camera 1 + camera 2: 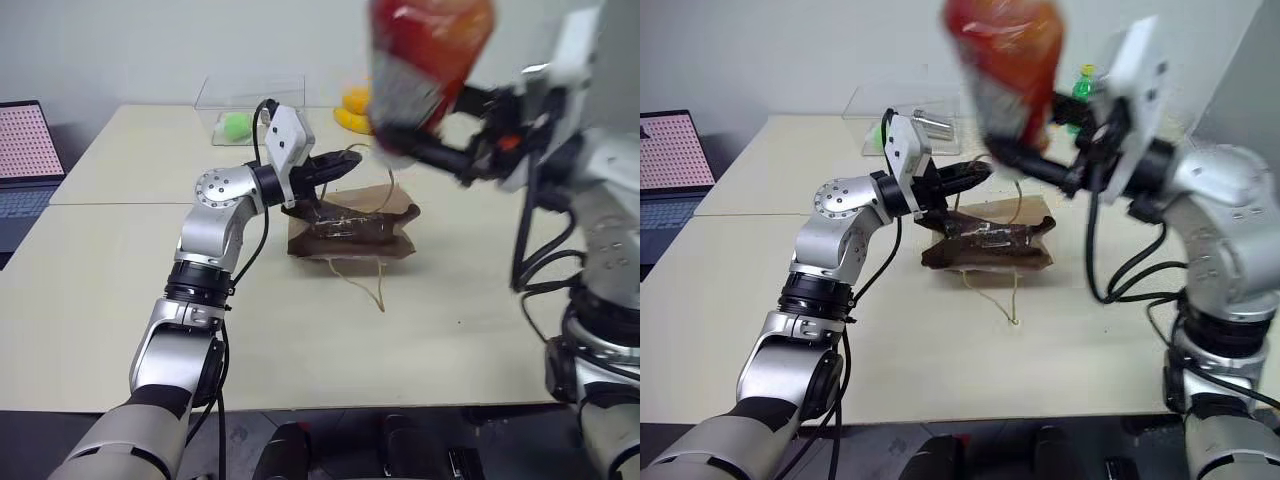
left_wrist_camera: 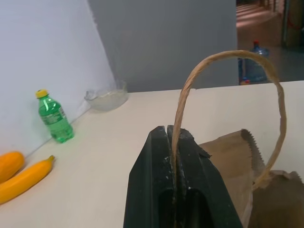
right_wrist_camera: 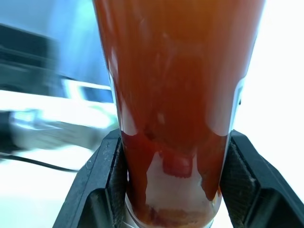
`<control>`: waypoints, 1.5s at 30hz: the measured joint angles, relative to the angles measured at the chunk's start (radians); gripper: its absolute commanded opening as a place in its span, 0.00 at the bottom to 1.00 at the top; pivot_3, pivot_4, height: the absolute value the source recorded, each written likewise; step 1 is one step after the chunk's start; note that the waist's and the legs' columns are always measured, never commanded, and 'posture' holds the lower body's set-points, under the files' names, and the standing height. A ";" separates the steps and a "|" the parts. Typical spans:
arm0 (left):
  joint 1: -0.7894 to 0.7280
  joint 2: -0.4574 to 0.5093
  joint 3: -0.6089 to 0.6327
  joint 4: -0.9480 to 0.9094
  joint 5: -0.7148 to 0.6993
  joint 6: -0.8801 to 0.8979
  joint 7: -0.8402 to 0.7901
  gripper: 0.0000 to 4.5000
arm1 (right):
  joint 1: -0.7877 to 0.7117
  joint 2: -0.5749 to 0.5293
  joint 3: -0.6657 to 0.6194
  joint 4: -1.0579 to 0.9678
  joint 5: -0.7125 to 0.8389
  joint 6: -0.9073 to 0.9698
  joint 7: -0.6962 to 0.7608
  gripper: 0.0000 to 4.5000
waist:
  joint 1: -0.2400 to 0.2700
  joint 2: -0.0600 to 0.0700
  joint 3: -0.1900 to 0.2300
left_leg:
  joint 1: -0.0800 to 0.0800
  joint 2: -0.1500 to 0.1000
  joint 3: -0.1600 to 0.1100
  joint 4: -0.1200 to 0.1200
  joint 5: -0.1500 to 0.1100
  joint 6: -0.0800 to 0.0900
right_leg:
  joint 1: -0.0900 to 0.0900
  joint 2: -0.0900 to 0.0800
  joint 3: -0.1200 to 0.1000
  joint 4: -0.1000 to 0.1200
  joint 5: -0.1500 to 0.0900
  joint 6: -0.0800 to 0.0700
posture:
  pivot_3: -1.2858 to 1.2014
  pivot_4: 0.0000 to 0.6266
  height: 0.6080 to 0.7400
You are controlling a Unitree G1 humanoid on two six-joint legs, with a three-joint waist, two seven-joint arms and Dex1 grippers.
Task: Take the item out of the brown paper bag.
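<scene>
While we look over the table (image 1: 120,300), the scene reads so:
Bag: the brown paper bag (image 1: 352,232) stands crumpled but upright near the table's middle, one cord handle trailing toward us; we cannot see inside it.
Left claw: the left claw (image 1: 338,168) is pressed together on the bag's other cord handle (image 2: 228,90), which loops up from between its fingers, just above the bag.
Item: the item (image 1: 1005,55), glossy red-orange with a pale lower part, is out of the bag and high above it, well off the table.
Right claw: the right claw (image 3: 173,190) is clamped on the item, one finger on each side of its lower end.
Clear box: a clear box (image 1: 250,105) at the far edge holds a green thing.
Others: a banana (image 2: 23,178) and a green bottle (image 2: 54,118) lie by the wall.
</scene>
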 measured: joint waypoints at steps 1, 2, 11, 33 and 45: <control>-0.001 0.002 0.003 0.003 0.001 0.000 0.006 0.00 | 0.064 -0.073 -0.001 0.019 -0.055 -0.041 -0.008 0.49 | 0.003 0.000 0.000 | -0.001 -0.001 0.000 0.000 0.000 0.000 | 0.000 0.000 0.000 0.000 0.000 0.000 | 0.52 0.24 1.00; -0.001 0.005 0.007 0.006 0.003 0.000 0.011 0.00 | 0.114 -0.117 0.004 0.046 -0.101 -0.070 -0.010 0.49 | 0.002 0.000 0.000 | -0.001 -0.001 0.001 0.000 0.000 0.001 | 0.000 -0.001 0.000 -0.001 -0.001 0.001 | 0.52 0.24 1.00; -0.009 -0.018 0.017 0.016 0.015 -0.004 0.021 0.00 | 0.352 -0.301 0.298 0.428 -0.508 -0.385 -0.037 0.47 | -0.026 0.000 0.000 | -0.011 0.000 0.007 0.003 0.000 0.001 | -0.015 -0.001 0.004 0.006 0.000 0.001 | 0.52 0.24 1.00; -0.021 -0.020 0.018 0.061 0.032 -0.017 0.036 0.00 | 0.671 -0.355 -0.008 0.080 -0.409 -0.316 0.134 0.99 | -0.010 0.001 0.001 | -0.012 0.000 0.005 0.004 0.000 0.001 | -0.013 0.000 0.003 0.005 0.000 0.002 | 0.52 0.24 1.00; -0.218 0.018 -0.001 0.367 0.108 -0.111 -0.046 0.40 | 0.757 0.209 0.103 -0.480 -0.097 0.144 -0.286 1.00 | -0.013 -0.001 0.000 | -0.011 -0.001 0.005 0.005 0.000 0.001 | -0.013 0.000 0.004 0.006 0.001 0.002 | 0.52 0.24 1.00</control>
